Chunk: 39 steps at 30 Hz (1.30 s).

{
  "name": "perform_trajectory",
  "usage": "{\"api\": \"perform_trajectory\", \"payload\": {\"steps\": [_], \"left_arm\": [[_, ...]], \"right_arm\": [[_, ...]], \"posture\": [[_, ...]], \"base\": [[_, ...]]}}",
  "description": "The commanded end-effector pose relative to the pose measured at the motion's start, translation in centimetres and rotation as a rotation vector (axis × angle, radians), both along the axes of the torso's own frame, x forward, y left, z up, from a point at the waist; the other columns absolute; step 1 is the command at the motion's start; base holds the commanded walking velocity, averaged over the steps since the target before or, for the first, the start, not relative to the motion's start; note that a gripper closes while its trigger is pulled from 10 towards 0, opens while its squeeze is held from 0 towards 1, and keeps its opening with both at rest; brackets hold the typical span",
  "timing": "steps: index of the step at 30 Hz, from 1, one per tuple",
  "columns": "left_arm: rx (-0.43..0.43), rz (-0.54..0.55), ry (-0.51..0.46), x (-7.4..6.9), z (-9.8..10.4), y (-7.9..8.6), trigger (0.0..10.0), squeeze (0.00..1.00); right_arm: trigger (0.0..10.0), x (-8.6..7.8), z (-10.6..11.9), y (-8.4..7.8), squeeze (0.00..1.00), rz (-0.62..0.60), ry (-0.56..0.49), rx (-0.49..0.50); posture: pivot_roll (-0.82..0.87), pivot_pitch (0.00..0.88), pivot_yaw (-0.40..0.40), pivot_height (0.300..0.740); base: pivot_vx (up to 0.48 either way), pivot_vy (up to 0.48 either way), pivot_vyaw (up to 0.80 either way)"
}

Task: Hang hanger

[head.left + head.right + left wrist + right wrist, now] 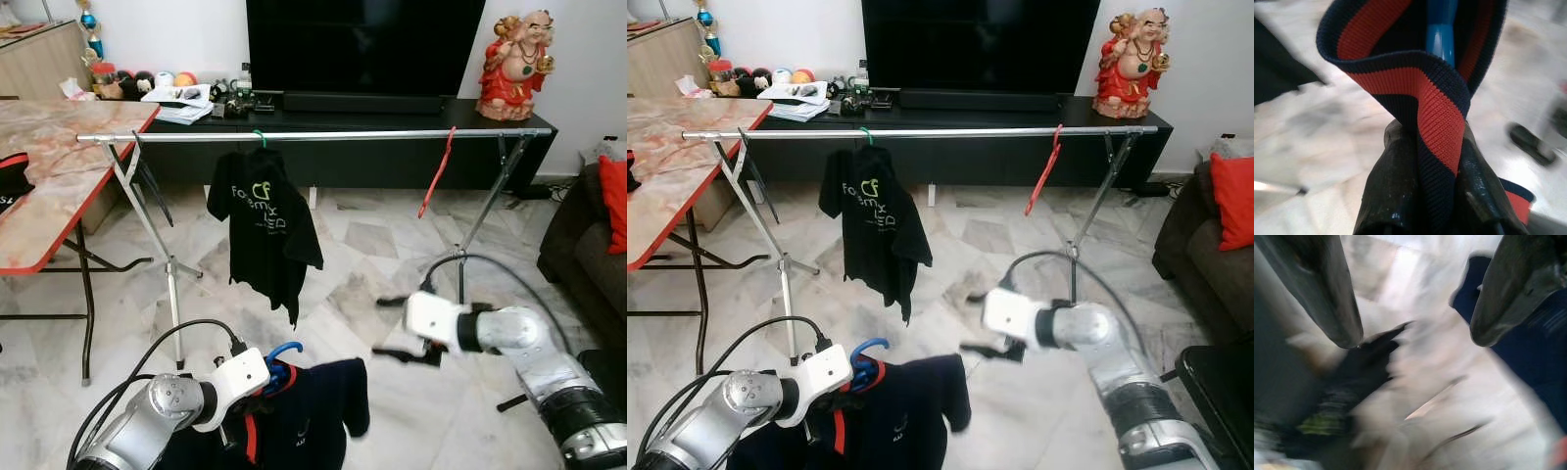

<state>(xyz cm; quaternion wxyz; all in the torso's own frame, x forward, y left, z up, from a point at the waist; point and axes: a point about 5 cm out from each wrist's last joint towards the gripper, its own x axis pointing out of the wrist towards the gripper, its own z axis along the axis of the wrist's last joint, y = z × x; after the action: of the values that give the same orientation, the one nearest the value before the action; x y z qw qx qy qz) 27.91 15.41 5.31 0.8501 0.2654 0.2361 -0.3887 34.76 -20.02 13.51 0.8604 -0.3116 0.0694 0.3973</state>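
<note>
Low at front-left, left gripper point(1425, 196) was clamped on red-navy collar of dark shirt point(313, 426), blue hanger point(282, 351) hooked inside, well below rail point(313, 136). Right gripper point(397, 328) was held spread wide, empty, beside shirt. Black tee point(263, 230) and red hanger point(436, 174) were hung on rail.

Before you the rail point(313, 136), shirt point(263, 227) hung left of its centre, bare hanger point(436, 175) to the right, television cabinet point(372, 147) behind, table point(49, 176) at your left.

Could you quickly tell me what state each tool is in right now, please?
Left tool: closed on the red-and-navy collar of the shirt on the blue hanger.
Right tool: open, holding nothing.
</note>
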Motion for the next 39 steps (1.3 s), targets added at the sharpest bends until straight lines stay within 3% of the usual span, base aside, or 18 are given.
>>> {"api": "perform_trajectory", "payload": {"steps": [1, 2, 3, 5, 6, 8, 10, 11, 12, 15, 16, 17, 19, 24, 29, 39], "left_arm": [[0.027, 0.068, -0.07, 0.8, 0.5, 1.0, 1.8, 0.0], [0.037, 0.092, -0.085, 0.9, 0.4, 1.2, 5.0, 0.0], [0.027, 0.143, -0.097, 1.1, 0.3, 1.5, 10.0, 0.0], [-0.033, 0.236, -0.127, 1.5, 0.6, 1.9, 10.0, 0.0], [-0.079, 0.307, -0.171, 1.7, 1.0, 2.2, 10.0, 0.0], [-0.093, 0.332, -0.199, 1.8, 1.2, 2.4, 10.0, 0.0], [-0.124, 0.359, -0.201, 1.5, 1.1, 2.6, 10.0, 0.0], [-0.145, 0.384, -0.209, 1.3, 1.1, 2.9, 10.0, 0.0], [-0.161, 0.401, -0.207, 1.1, 1.0, 3.0, 10.0, 0.0], [-0.195, 0.427, -0.194, 0.7, 0.8, 3.2, 10.0, 0.0], [-0.195, 0.427, -0.194, 0.7, 0.8, 3.2, 10.0, 0.0], [-0.216, 0.451, -0.186, 0.2, 0.5, 3.4, 10.0, 0.0], [-0.218, 0.484, -0.189, -0.5, 0.1, 3.7, 10.0, 0.0], [-0.216, 0.539, -0.167, -2.0, -0.9, 4.2, 10.0, 0.0], [-0.228, 0.662, -0.14, -3.4, -2.2, 5.6, 10.0, 0.0], [-0.222, 0.686, -0.145, -3.2, -2.2, 5.8, 10.0, 0.0]], "right_arm": [[10.0, 0.0, -0.7, -1.3, 0.0, -0.142, 0.0, 0.067], [10.0, -0.1, -1.3, -1.7, 0.0, -0.199, -0.003, 0.082], [10.0, -0.6, -3.3, -3.1, 0.0, -0.368, 0.035, 0.109], [10.0, -2.0, -6.4, -4.8, 0.0, -0.605, 0.104, 0.153], [10.0, -4.2, -9.7, -6.2, 0.0, -0.822, 0.2, 0.146], [10.0, -5.5, -11.3, -6.7, 0.0, -0.916, 0.246, 0.128], [10.0, -7.4, -13.5, -6.4, 0.0, -0.972, 0.32, 0.133], [10.0, -9.6, -15.7, -5.9, 0.0, -1.029, 0.392, 0.095], [10.0, -10.6, -16.7, -5.5, 0.0, -1.049, 0.434, 0.103], [10.0, -13.0, -18.8, -4.3, 0.0, -1.104, 0.535, 0.123], [10.0, -13.0, -18.8, -4.3, 0.0, -1.104, 0.535, 0.123], [10.0, -15.1, -20.4, -3.0, 0.0, -1.157, 0.625, 0.156], [10.0, -17.5, -22.0, -1.5, 0.0, -1.242, 0.724, 0.178], [10.0, -19.4, -23.0, -1.0, 0.0, -1.319, 0.793, 0.182], [10.0, -19.4, -23.0, -0.9, 0.0, -1.282, 0.798, 0.179], [10.0, -18.9, -22.8, -0.6, 0.0, -1.276, 0.78, 0.166]], "posture": [[0.13, 0.0, 0.033, 0.74], [0.13, 0.0, 0.033, 0.74], [0.13, 0.0, 0.04, 0.74], [0.12, 0.0, 0.043, 0.74], [0.12, 0.0, 0.048, 0.74], [0.12, 0.0, 0.05, 0.74], [0.12, 0.0, 0.053, 0.74], [0.12, 0.0, 0.06, 0.74], [0.12, 0.0, 0.061, 0.74], [0.12, 0.0, 0.065, 0.74], [0.12, 0.0, 0.065, 0.74], [0.12, 0.0, 0.07, 0.74], [0.11, 0.0, 0.074, 0.74], [0.13, 0.0, 0.06, 0.74], [0.15, 0.0, 0.043, 0.74], [0.14, 0.0, 0.048, 0.74]], "base": [[0.0, 0.0, 0.0], [0.0, 0.0, 0.0], [0.0, 0.0, 0.0], [0.0, 0.0, 0.0], [0.0, 0.0, 0.0], [0.0, 0.0, 0.0], [0.0, 0.0, 0.0], [0.0, 0.0, 0.0], [0.0, 0.0, 0.0], [0.0, 0.0, 0.0], [0.0, 0.0, 0.0], [0.0, 0.0, 0.0], [0.0, 0.0, 0.0], [0.0, 0.0, 0.0], [0.051, 0.0, 0.0], [0.353, 0.0, 0.0]]}}
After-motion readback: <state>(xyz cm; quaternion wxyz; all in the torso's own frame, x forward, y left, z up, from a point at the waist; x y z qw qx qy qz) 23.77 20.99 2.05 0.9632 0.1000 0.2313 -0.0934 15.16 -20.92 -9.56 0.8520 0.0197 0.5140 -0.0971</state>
